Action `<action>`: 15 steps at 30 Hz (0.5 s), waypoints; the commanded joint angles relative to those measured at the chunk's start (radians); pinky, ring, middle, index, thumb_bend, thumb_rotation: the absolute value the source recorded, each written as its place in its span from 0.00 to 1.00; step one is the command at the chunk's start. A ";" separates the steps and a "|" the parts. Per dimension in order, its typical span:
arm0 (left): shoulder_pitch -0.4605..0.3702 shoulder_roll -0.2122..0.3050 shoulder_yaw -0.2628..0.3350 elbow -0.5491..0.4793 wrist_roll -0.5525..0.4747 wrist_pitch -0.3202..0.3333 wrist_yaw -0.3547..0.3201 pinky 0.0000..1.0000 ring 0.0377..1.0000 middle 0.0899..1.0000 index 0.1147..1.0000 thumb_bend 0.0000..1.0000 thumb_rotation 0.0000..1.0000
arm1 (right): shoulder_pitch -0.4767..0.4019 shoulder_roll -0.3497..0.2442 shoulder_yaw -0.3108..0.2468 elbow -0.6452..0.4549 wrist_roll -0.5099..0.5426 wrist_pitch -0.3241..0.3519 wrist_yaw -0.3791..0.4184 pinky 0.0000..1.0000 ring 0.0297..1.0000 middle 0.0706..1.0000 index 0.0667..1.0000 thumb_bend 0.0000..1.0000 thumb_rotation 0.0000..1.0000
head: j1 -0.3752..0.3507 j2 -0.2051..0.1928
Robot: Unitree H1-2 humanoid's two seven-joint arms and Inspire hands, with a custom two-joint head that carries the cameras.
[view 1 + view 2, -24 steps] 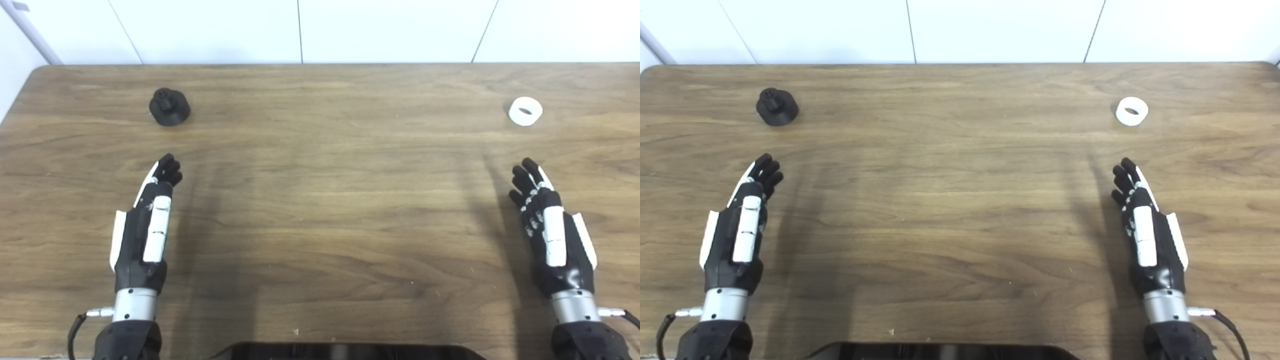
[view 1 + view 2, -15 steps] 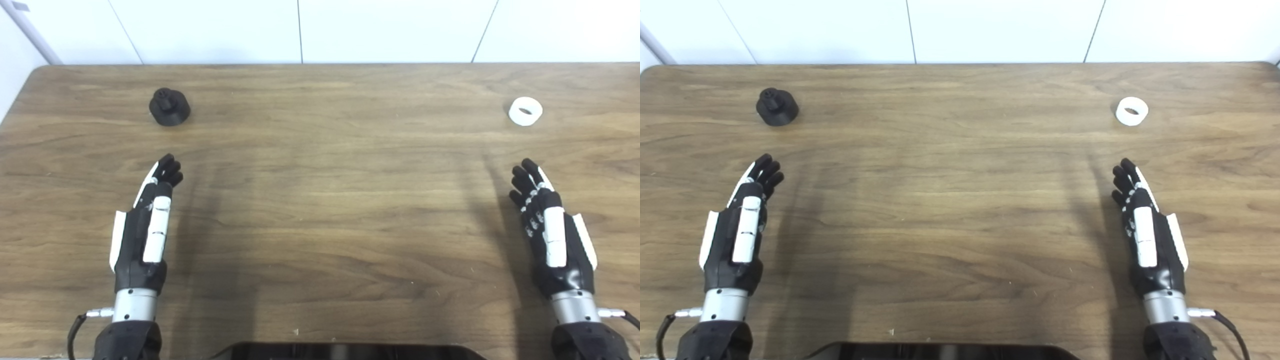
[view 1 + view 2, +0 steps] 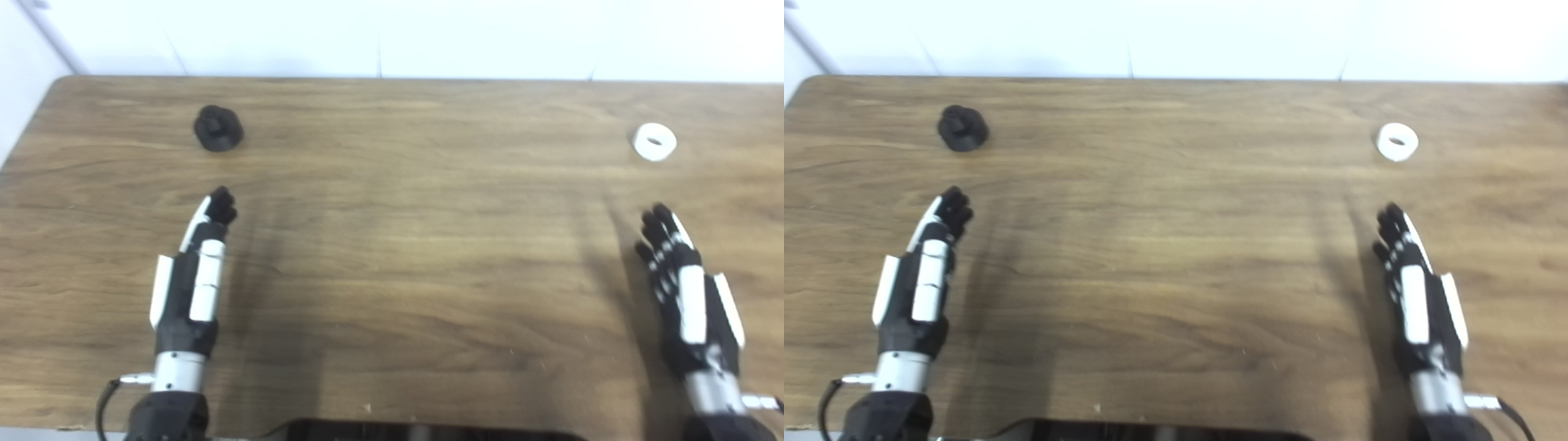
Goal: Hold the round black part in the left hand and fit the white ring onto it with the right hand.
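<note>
The round black part (image 3: 218, 128) stands on the wooden table (image 3: 404, 245) at the far left, its stub pointing up. The white ring (image 3: 654, 141) lies flat at the far right. My left hand (image 3: 195, 269) hovers over the table nearer than the black part, open, fingers stretched toward it and holding nothing. My right hand (image 3: 686, 288) hangs nearer than the ring, also open and empty. Both hands are well apart from their objects.
A dark flat edge (image 3: 422, 429) shows at the bottom middle of the view. A white wall (image 3: 392, 30) runs behind the table's far edge. The table's left corner (image 3: 55, 86) is in sight.
The whole picture has shifted slightly and blurred, so the camera moved. The left hand has not moved forward; the black part and the ring lie where they were.
</note>
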 commanded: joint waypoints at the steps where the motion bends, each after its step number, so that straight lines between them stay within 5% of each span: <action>1: 0.021 -0.030 -0.009 -0.007 0.029 -0.035 0.005 1.00 0.97 0.96 0.98 0.53 0.94 | 0.007 -0.013 -0.013 0.002 0.008 -0.035 0.006 1.00 0.98 0.95 0.95 0.54 1.00 | 0.018 -0.017; 7: 0.031 -0.041 -0.033 0.023 0.089 -0.067 0.019 1.00 0.98 0.96 0.98 0.57 0.92 | 0.005 -0.022 -0.019 0.032 0.034 -0.061 0.027 1.00 1.00 0.98 0.99 0.56 1.00 | 0.083 -0.090; 15: 0.034 -0.049 -0.043 0.063 0.096 -0.104 0.027 1.00 0.99 0.96 0.97 0.58 0.87 | 0.001 -0.018 -0.025 0.069 0.023 -0.096 0.019 1.00 0.99 0.96 0.97 0.52 1.00 | 0.101 -0.131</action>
